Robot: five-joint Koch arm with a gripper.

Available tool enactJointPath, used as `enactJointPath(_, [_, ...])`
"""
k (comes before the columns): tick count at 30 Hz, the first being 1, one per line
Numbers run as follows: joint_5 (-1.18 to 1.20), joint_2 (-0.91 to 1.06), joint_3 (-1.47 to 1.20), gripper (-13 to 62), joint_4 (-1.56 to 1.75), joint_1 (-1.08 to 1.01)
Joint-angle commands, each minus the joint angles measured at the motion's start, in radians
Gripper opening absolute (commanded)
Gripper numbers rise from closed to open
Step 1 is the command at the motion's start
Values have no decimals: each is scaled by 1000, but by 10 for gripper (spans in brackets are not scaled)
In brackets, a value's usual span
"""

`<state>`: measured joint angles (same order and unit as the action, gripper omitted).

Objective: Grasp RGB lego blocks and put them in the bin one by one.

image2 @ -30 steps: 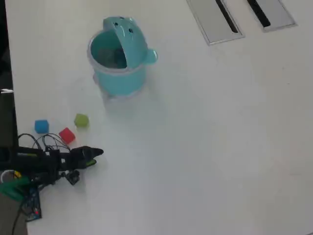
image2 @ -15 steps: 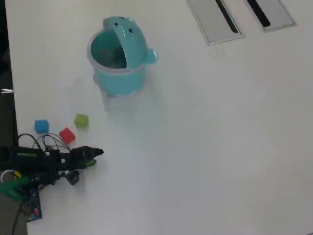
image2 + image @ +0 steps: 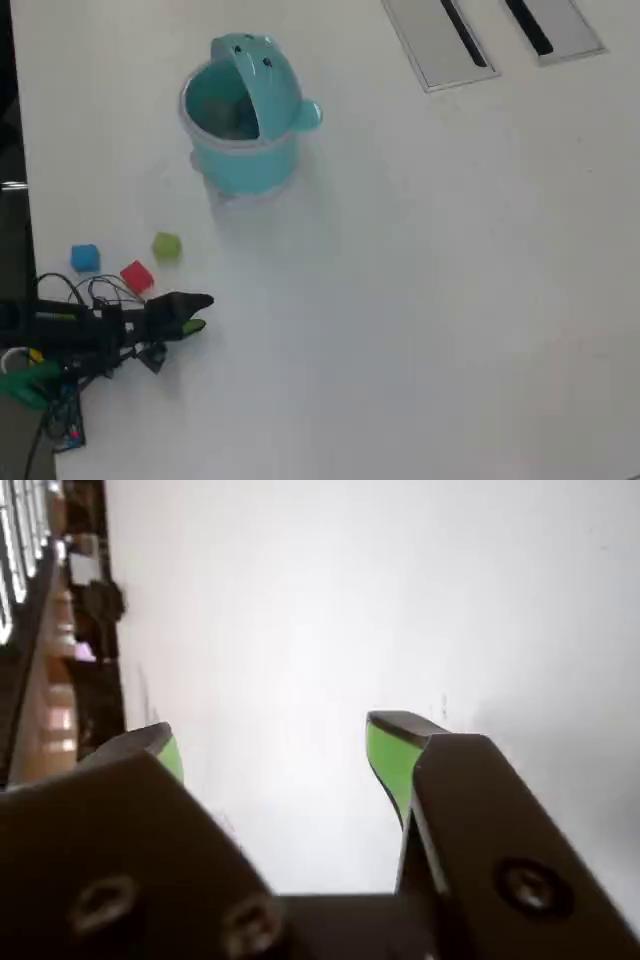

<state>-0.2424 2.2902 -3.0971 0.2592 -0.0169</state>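
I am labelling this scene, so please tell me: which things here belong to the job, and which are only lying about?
For the job: red block, yellowish-green block, blue block, teal bin, gripper with open fingers.

Lying about: two grey slotted panels at the table's top edge.

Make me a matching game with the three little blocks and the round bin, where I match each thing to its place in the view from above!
Things:
1. small blue plastic block
2. small red plastic block
3. small yellowish-green plastic block
4. teal round plastic bin

Places in the overhead view:
A. nearest the end effector
B. farthest up
C. farthest left
D. nearest the bin

Pairs: 1-C, 2-A, 3-D, 4-B
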Motion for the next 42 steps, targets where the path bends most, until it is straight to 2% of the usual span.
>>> enactJointPath(1, [-48, 57, -71, 331, 104, 0])
enactJointPath(13, [-133, 58, -57, 330, 494, 21])
enactJointPath(27, [-314, 60, -51, 323, 549, 121])
enactJointPath(34, [-365, 60, 57, 313, 578, 146])
enactJointPath(42, [-476, 61, 172, 316, 431, 153])
